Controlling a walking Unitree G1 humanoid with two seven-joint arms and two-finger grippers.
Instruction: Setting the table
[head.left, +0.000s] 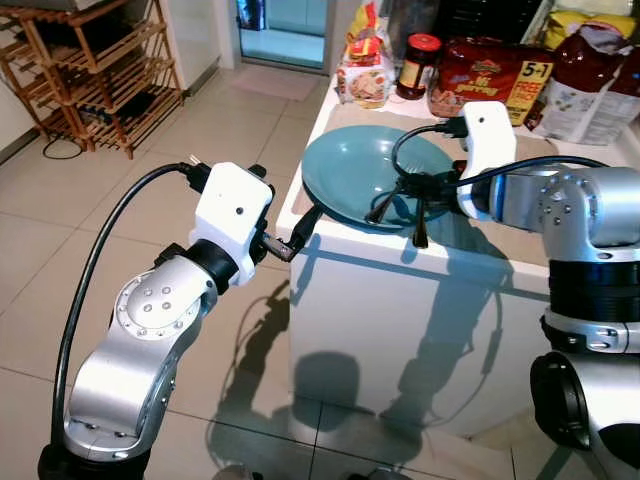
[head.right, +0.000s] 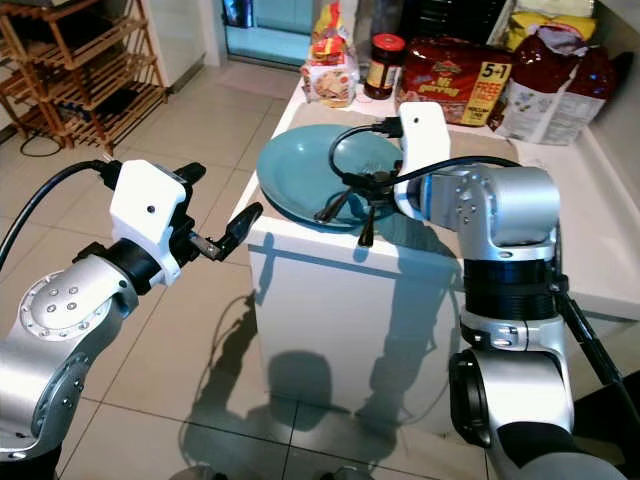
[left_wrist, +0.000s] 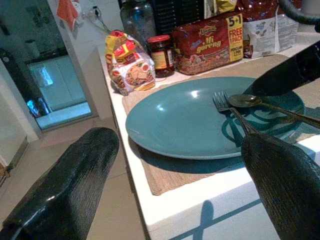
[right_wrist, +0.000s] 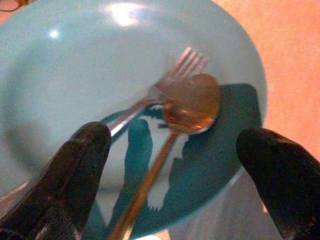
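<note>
Right pincer (right_wrist: 172, 165) wide open – over fork (right_wrist: 165, 85), spoon (right_wrist: 192, 105).

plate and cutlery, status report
Right end effector open over plate. Fork and spoon lying in it. Left end effector open beside counter.

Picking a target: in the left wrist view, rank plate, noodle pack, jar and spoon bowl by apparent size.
1. Teal plate
2. Mi goreng noodle pack
3. Red-lidded jar
4. Spoon bowl
The plate sits nearest the camera, which inflates it.
</note>
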